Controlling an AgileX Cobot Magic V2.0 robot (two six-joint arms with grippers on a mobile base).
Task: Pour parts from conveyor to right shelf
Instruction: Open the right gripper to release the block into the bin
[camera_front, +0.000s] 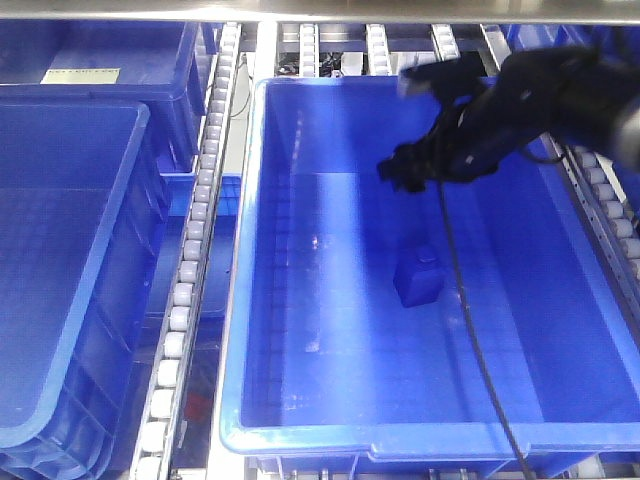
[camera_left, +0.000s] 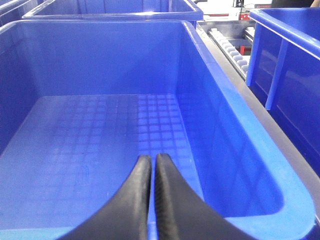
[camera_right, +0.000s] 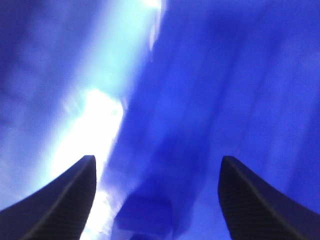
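Note:
The part (camera_front: 418, 275), a small blue block with a knob on top, stands on the floor of a large blue bin (camera_front: 300, 440) on the right shelf (camera_front: 195, 240). My right gripper (camera_front: 400, 125) hovers open above the bin's far half, clear of the block. The right wrist view is blurred and shows the part (camera_right: 145, 215) low between the spread fingers (camera_right: 75, 195), untouched. Over an empty blue bin (camera_left: 280, 200), my left gripper (camera_left: 151, 159) is shut with nothing in it. Roller conveyor lanes are in view.
Another deep blue bin (camera_front: 60, 250) sits to the left, past a lane of white rollers. A cable (camera_front: 470, 340) from the right arm hangs across the bin. In the left wrist view, a further bin (camera_left: 290, 65) stands beyond a roller lane (camera_left: 230, 50).

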